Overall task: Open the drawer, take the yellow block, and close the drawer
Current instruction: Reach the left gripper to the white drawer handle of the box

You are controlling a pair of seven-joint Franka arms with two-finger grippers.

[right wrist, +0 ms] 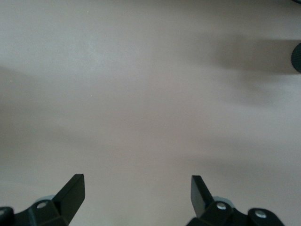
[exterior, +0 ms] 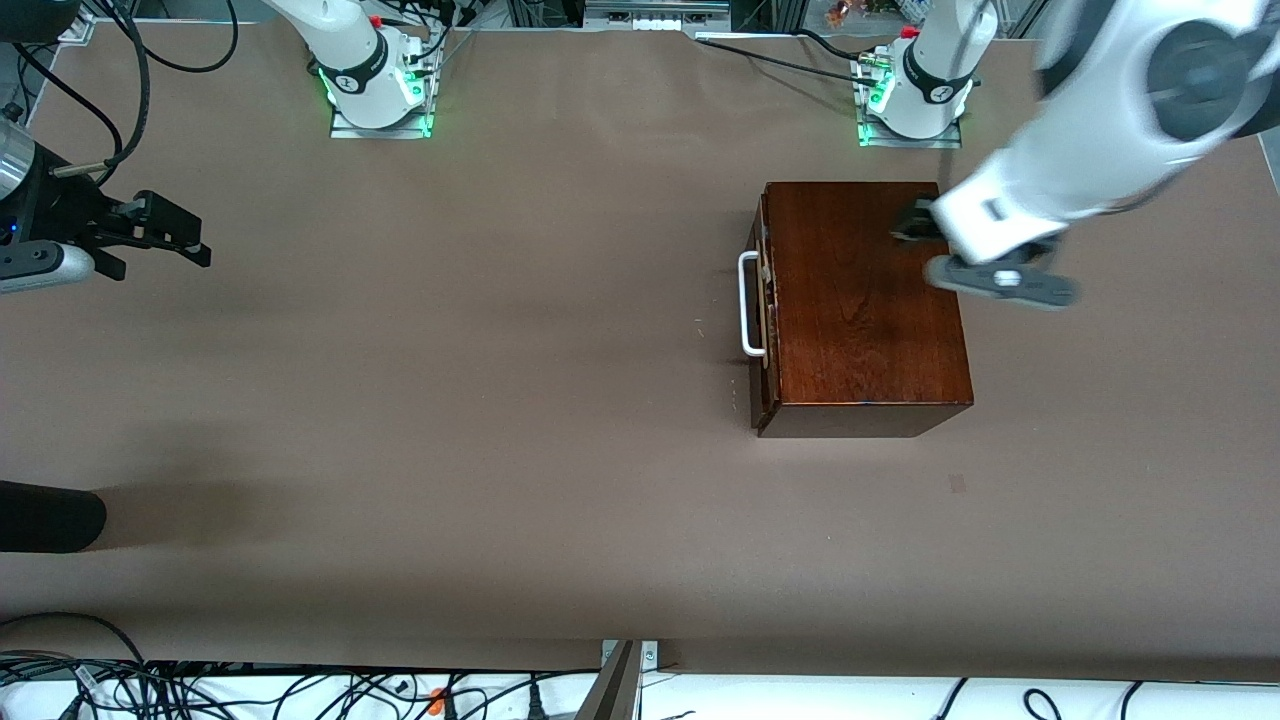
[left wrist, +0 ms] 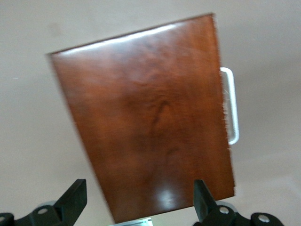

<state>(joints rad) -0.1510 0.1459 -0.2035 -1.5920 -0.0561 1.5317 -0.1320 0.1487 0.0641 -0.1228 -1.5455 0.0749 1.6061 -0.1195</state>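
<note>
The dark reddish-brown wooden box [exterior: 865, 300] stands toward the left arm's end of the table. Its drawer [exterior: 763, 300] looks pushed in, and its white bar handle [exterior: 749, 305] faces the right arm's end. The box [left wrist: 150, 122] and handle [left wrist: 233, 106] also show in the left wrist view. My left gripper [exterior: 915, 228] hangs open and empty over the box top, at the corner nearest the left arm's base; its open fingers frame the box in the left wrist view [left wrist: 139, 186]. My right gripper [exterior: 172, 235] waits open and empty over bare table at the right arm's end [right wrist: 137, 181]. The yellow block is hidden.
A black rounded object [exterior: 50, 517] juts in at the right arm's end of the table and shows in the right wrist view [right wrist: 296, 56]. Cables [exterior: 300, 690] lie along the table edge nearest the camera. The arm bases [exterior: 375, 80] stand along the farthest edge.
</note>
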